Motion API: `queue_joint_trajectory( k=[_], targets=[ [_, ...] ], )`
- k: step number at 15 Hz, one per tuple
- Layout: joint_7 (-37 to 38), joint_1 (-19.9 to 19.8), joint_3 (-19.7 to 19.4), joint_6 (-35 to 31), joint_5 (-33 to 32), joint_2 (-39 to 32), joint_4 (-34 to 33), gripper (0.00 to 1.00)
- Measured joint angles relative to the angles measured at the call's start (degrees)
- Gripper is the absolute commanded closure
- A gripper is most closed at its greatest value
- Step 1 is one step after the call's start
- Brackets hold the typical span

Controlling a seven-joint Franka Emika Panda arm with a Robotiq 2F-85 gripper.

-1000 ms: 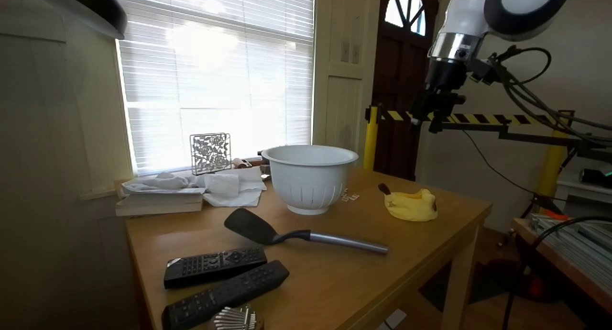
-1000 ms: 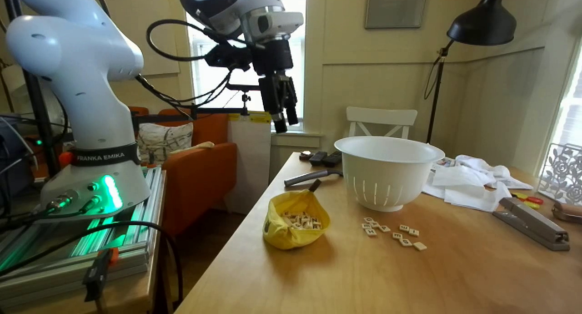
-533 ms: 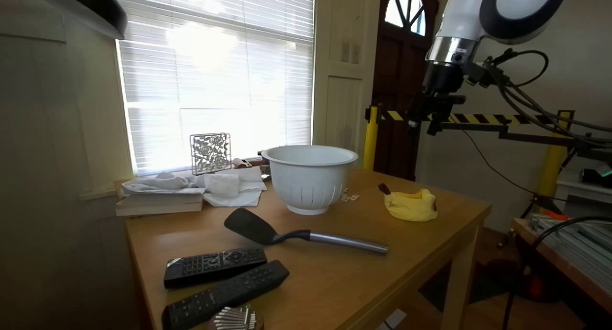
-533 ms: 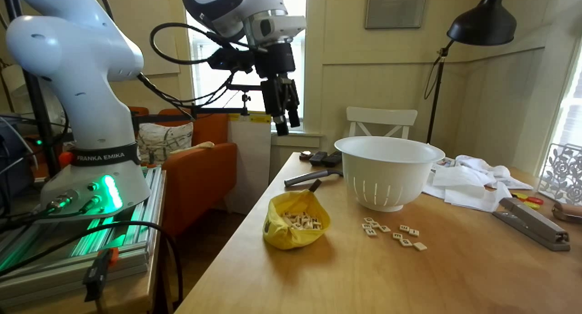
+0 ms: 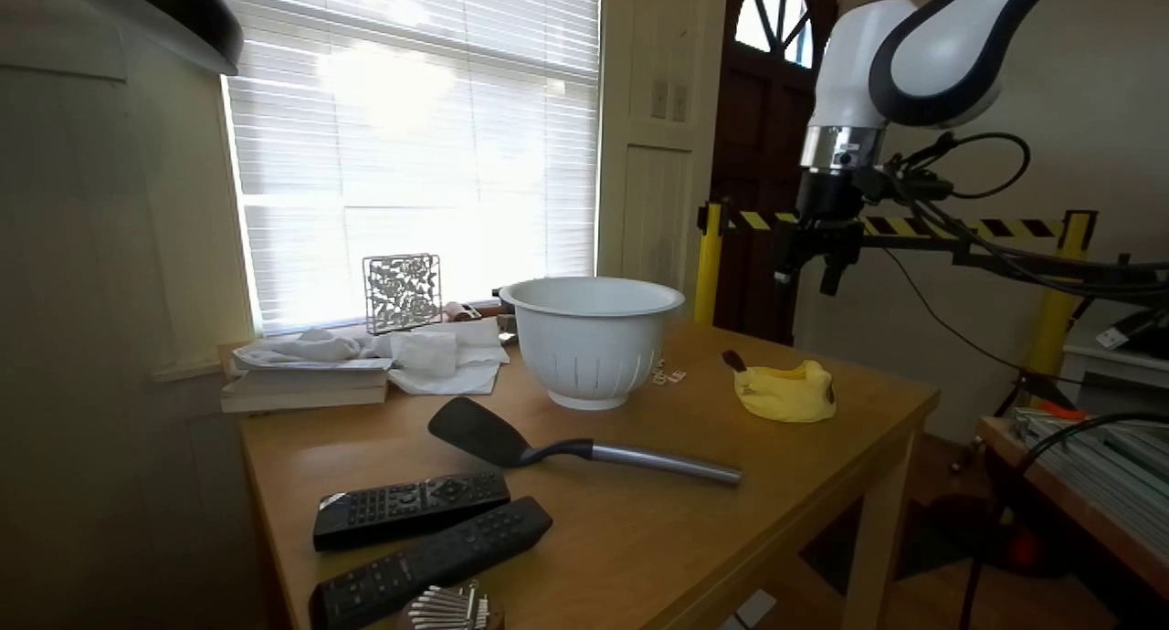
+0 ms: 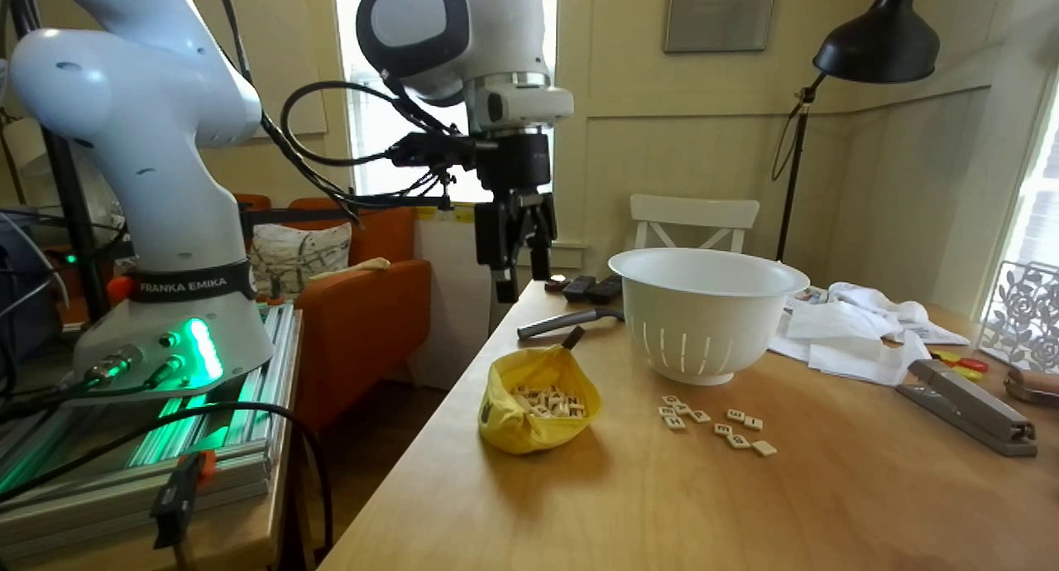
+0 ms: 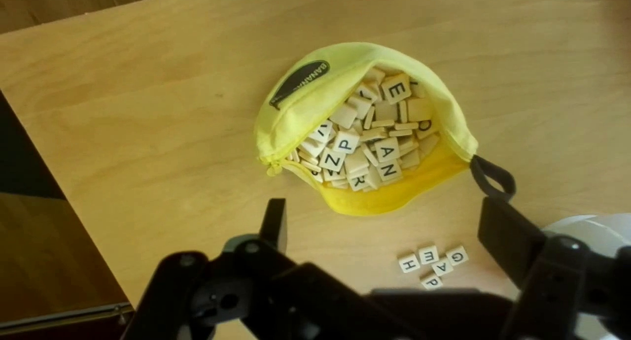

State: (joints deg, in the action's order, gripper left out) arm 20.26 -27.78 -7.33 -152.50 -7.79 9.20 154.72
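Wrist view shows the pincer (image 7: 384,221) spread wide with nothing in its grasp; the unzipped yellow bag (image 7: 291,118), letter tiles (image 7: 356,160) inside, sits on the table (image 7: 148,133) below and ahead of it. A good reach would likely centre over the tiles before lowering, narrow the pincer enough to clear the bag's soft rim, and stay away from the white colander (image 6: 711,323) off to one side.

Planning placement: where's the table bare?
Free: left in wrist view, between banana-shaped yellow fabric pouch and wooden table edge; between loose square cream tiles and long grey stapler. Crowded: beside round white plastic colander, where crumpled white sheets lie.
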Motion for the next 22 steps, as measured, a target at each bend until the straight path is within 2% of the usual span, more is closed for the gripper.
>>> queue_joint_trajectory(
  k=[3,6,12,21,22],
  targets=[
    [0.3,0.8,-3.2,-1.0,0.4,-6.0,-2.5,0.00],
    [0.4,2.6,-6.1,-3.0,4.0,-11.3,-4.6,0.00],
    [0.4,6.9,-7.3,-6.0,12.4,-18.7,-6.0,0.00],
    [0.3,9.1,-9.1,-6.2,12.6,-19.6,-6.0,0.00],
    [0.2,9.4,-8.9,-6.9,13.2,-19.9,-5.9,0.10]
  ],
)
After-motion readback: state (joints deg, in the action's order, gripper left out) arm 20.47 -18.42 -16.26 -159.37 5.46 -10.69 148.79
